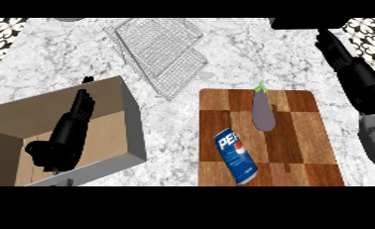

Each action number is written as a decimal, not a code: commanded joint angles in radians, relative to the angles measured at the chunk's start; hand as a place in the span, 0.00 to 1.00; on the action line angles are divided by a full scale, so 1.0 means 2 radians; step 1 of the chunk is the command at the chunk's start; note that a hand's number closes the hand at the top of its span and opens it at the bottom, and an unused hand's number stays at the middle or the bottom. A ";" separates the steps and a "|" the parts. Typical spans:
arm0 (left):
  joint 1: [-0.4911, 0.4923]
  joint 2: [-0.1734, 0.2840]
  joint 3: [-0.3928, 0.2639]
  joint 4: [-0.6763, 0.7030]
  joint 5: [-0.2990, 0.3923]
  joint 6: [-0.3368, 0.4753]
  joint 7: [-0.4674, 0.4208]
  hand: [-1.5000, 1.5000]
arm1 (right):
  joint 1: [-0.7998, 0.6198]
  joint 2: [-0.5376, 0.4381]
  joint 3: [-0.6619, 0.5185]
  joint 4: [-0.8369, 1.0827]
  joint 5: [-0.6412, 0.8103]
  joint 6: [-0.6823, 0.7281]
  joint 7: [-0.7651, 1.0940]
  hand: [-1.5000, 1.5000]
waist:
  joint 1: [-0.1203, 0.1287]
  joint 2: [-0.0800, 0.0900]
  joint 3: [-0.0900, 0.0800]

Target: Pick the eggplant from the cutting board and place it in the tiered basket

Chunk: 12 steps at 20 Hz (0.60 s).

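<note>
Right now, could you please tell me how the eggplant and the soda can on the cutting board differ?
The eggplant is purple with a green stem; the soda can is blue with a logo. The eggplant lies higher in the view, the can near the lower edge, tilted. Both lie flat on the cutting board, untouched.

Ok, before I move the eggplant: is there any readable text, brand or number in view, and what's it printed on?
"PE": white letters on the blue can lying on the cutting board; the rest of the word curves out of sight, and a red, white and blue round logo sits below it.
No other text can be read: the eggplant, tiered basket, and the box at the left carry none.
</note>
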 commanded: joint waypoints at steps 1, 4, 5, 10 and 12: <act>0.005 0.009 0.004 0.001 0.014 -0.033 -0.007 0.50 | -0.030 0.026 0.009 0.041 0.008 -0.022 0.088 0.00 | 0.016 -0.001 0.002; -0.019 -0.008 -0.023 0.022 0.015 -0.059 -0.027 0.50 | -0.031 0.092 0.023 0.132 -0.008 -0.073 0.200 0.00 | 0.035 0.015 0.000; -0.023 -0.010 -0.033 0.022 0.008 -0.064 -0.034 0.50 | -0.024 0.119 0.025 0.158 -0.010 -0.095 0.220 0.00 | 0.041 0.022 0.001; -0.049 -0.018 -0.031 0.057 0.028 -0.096 -0.023 0.50 | -0.081 0.196 0.025 0.241 0.009 -0.193 0.333 0.00 | 0.040 0.016 0.002; -0.043 -0.026 -0.037 0.087 0.029 -0.111 -0.036 0.50 | -0.120 0.220 0.038 0.260 0.045 -0.237 0.327 0.00 | 0.032 0.009 0.002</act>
